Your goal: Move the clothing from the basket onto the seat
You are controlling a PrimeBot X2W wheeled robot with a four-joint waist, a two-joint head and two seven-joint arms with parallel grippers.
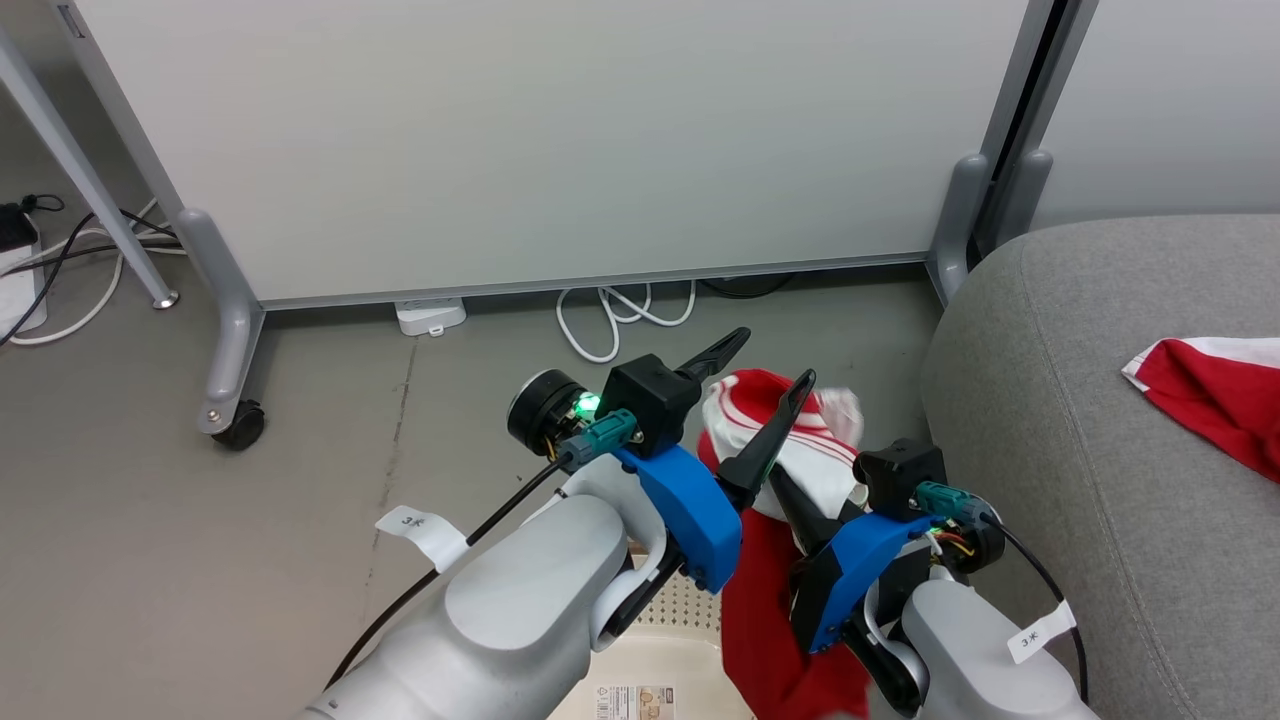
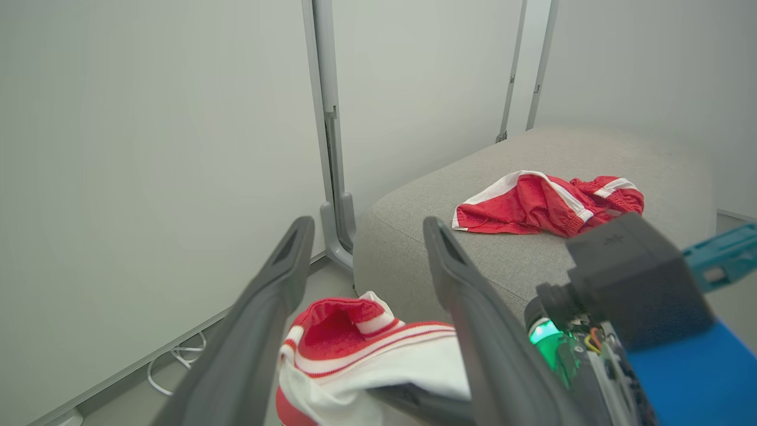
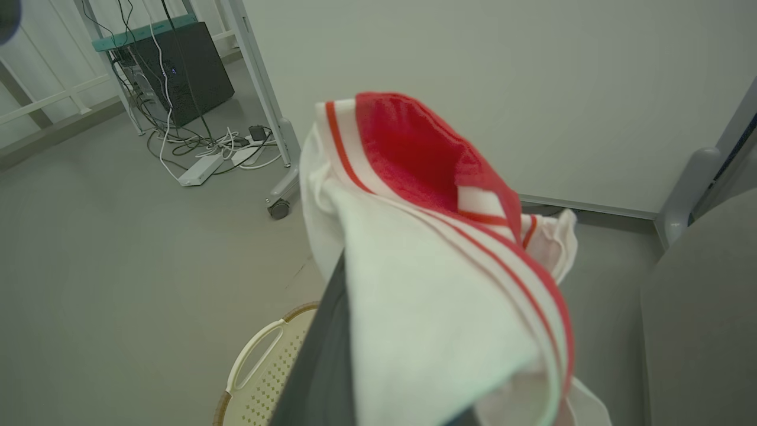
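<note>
Red-and-white clothing (image 1: 765,600) hangs above the basket (image 1: 680,610), pinched by the right gripper (image 1: 800,510), jaws closed on it; the left gripper (image 1: 775,360) gapes wide alongside. Short of the seat (image 1: 1080,400), a loose pinch could drop it onto the floor (image 1: 300,450).

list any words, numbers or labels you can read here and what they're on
"3" followed by a small mark I can't make out: left cable tag, a white flag on the left arm's black cable.
"3" with the same unclear mark: right cable tag, on the right arm's cable.
Sticker on the basket: printed, too small to read.
Nothing else is legible.
</note>
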